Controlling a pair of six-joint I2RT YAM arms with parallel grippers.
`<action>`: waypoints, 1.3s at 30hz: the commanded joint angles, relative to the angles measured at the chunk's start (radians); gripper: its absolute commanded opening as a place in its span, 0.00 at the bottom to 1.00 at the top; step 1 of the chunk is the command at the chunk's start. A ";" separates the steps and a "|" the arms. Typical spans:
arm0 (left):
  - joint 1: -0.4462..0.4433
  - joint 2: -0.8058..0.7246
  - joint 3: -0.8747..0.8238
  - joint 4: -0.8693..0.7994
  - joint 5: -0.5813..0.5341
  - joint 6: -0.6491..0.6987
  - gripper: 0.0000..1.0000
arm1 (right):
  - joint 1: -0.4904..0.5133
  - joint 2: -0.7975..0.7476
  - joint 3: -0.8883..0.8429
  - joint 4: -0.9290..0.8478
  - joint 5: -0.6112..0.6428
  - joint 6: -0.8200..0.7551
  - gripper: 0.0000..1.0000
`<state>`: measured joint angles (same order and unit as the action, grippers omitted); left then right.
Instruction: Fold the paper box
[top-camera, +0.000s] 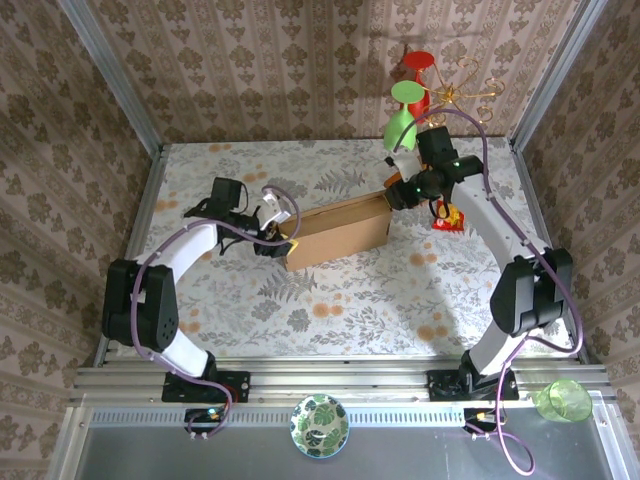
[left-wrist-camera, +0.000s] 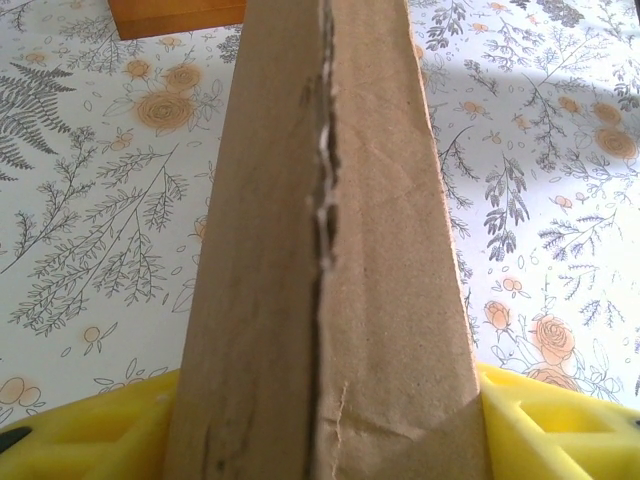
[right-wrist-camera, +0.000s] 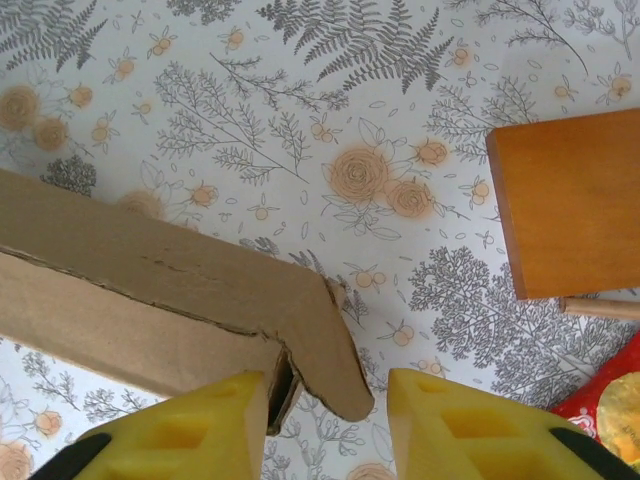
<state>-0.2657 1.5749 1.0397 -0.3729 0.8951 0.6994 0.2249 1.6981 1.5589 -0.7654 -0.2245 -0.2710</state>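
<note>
The paper box (top-camera: 340, 232) lies at the centre of the desk (top-camera: 250, 300) in the top view. The left end effector (top-camera: 278, 237) clamps the box's left end, with cardboard filling the gap between its yellow fingers (left-wrist-camera: 90, 435). The right end effector (right-wrist-camera: 328, 405) is partly open around the upper-right corner. Its lower-left finger touches cardboard and the other is clear of it.

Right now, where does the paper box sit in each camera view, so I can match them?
Top external: paper box at table centre, lying slanted.
Left wrist: paper box up the middle, from bottom edge to top.
Right wrist: paper box corner at lower left.
Shared landmark: flowered table cover.
</note>
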 joint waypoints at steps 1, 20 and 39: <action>0.010 0.016 0.038 -0.026 0.039 0.018 0.64 | 0.007 0.012 0.029 -0.040 0.027 -0.019 0.31; 0.010 0.029 0.056 -0.036 0.044 0.009 0.65 | 0.010 0.040 0.056 -0.028 0.012 0.059 0.10; 0.003 0.030 0.059 -0.024 0.025 -0.006 0.67 | 0.027 0.046 0.122 -0.142 0.035 0.132 0.00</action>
<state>-0.2604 1.5913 1.0733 -0.3756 0.9047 0.6987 0.2455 1.7294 1.6421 -0.8539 -0.1932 -0.1787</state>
